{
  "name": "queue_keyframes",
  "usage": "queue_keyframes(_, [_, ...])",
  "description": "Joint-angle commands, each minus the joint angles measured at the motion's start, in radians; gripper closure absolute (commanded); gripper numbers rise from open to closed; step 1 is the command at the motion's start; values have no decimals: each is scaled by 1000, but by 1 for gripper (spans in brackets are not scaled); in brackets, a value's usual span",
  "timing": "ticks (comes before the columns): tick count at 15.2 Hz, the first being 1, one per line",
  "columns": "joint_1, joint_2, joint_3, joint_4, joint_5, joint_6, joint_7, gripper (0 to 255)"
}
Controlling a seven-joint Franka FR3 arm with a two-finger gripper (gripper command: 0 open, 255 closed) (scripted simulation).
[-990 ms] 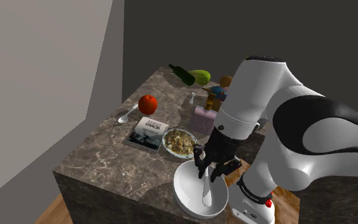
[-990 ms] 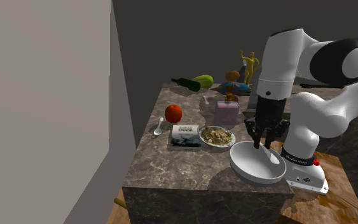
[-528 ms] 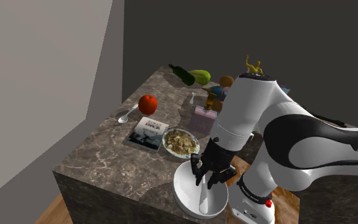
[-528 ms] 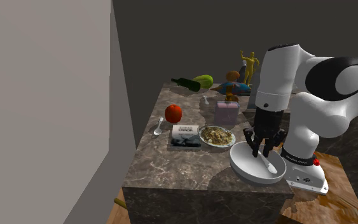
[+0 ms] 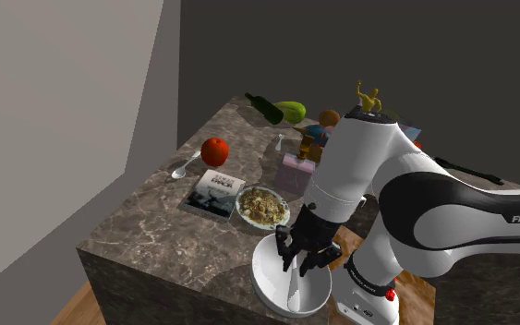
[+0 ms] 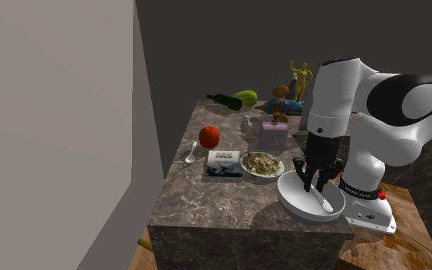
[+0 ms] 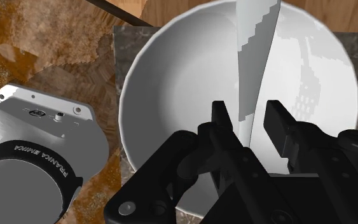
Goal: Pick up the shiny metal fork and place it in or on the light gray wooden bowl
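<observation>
The all-black two-finger gripper [image 5: 296, 265] hangs low over the plain white round bowl [image 5: 262, 277] at the shoulder view's lower middle, on the near corner of the dark marbled counter [image 5: 147, 231]; its jaws are released, parted slightly wider than the pale grey fork [image 7: 255, 57]; the fork runs from between the fingers [image 7: 279, 121] across the bowl's inside toward its rim; a sliver of bowl shows beside one finger; a shallow dish of food [image 5: 262, 205] sits just beside the bowl.
</observation>
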State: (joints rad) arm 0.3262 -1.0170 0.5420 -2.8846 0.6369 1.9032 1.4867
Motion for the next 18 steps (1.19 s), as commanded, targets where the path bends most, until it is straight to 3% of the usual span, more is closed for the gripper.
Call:
queue_keyframes(1, [0,0,0,0,0,0,0,255])
queue_keyframes(2, [0,0,0,0,0,0,0,0])
queue_keyframes(7, [0,0,0,0,0,0,0,0])
queue_keyframes(11, [-32,-37,-80,97,-82,-135,9,0])
queue_keyframes(18, [-32,-37,-80,97,-82,-135,9,0])
